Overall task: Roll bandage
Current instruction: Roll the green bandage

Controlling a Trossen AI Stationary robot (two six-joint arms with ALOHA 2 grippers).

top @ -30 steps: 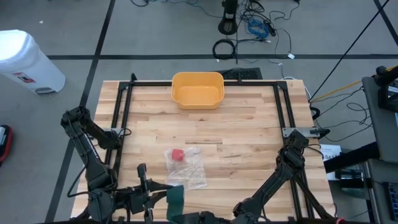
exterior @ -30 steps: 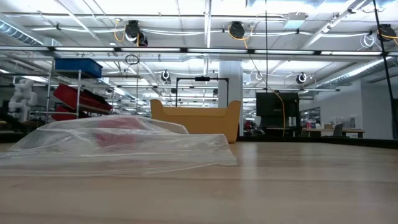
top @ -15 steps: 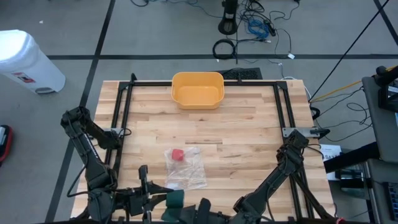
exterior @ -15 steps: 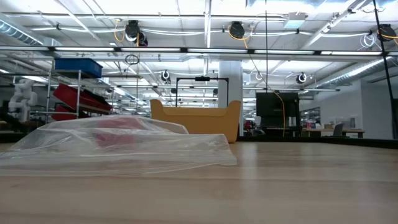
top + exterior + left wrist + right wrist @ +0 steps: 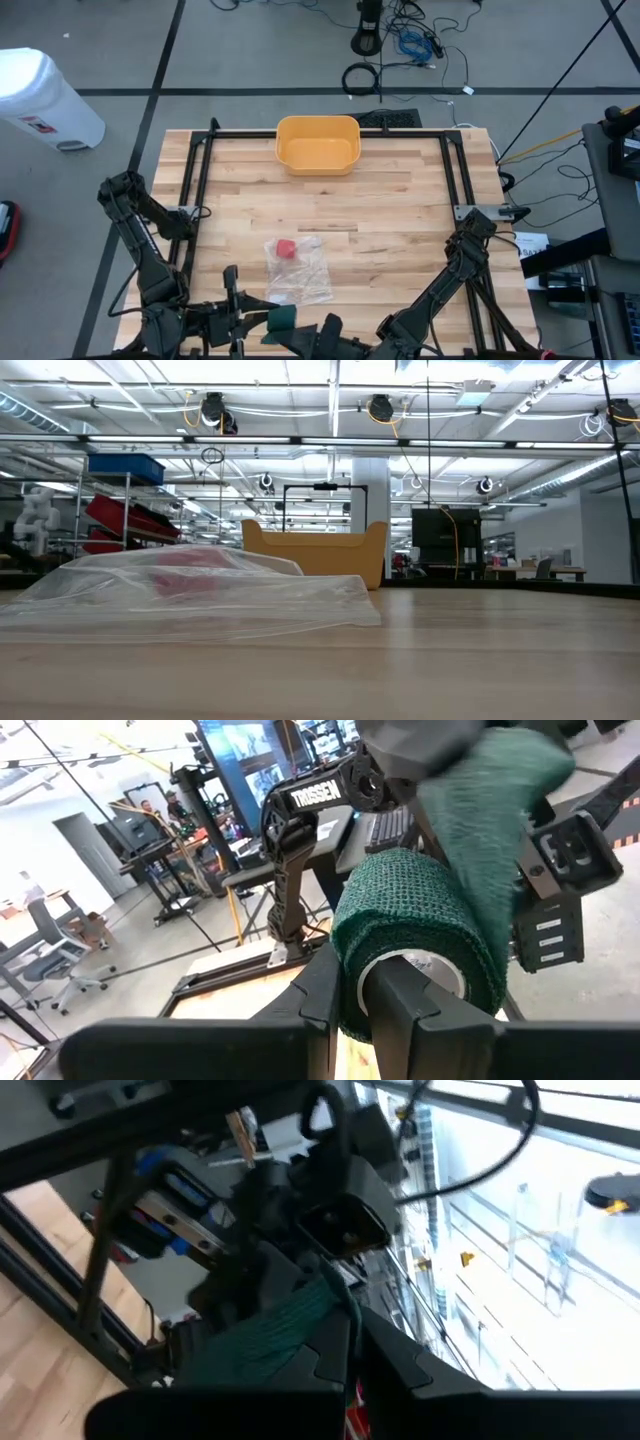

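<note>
Even, bright overhead light from ceiling lamps (image 5: 380, 407); shadows stay soft. Glare whitens the windows (image 5: 560, 1200) beyond the right end effector (image 5: 350, 1365), whose view is blurred and dim.

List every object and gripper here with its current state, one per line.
Green bandage roll: partly rolled, clamped at its core, loose tail held up by the right gripper.
Left gripper: shut on the roll.
Right gripper: shut on the bandage tail.
Plastic bag: flat on the table, red item inside.
Yellow bin: upright, empty.
</note>
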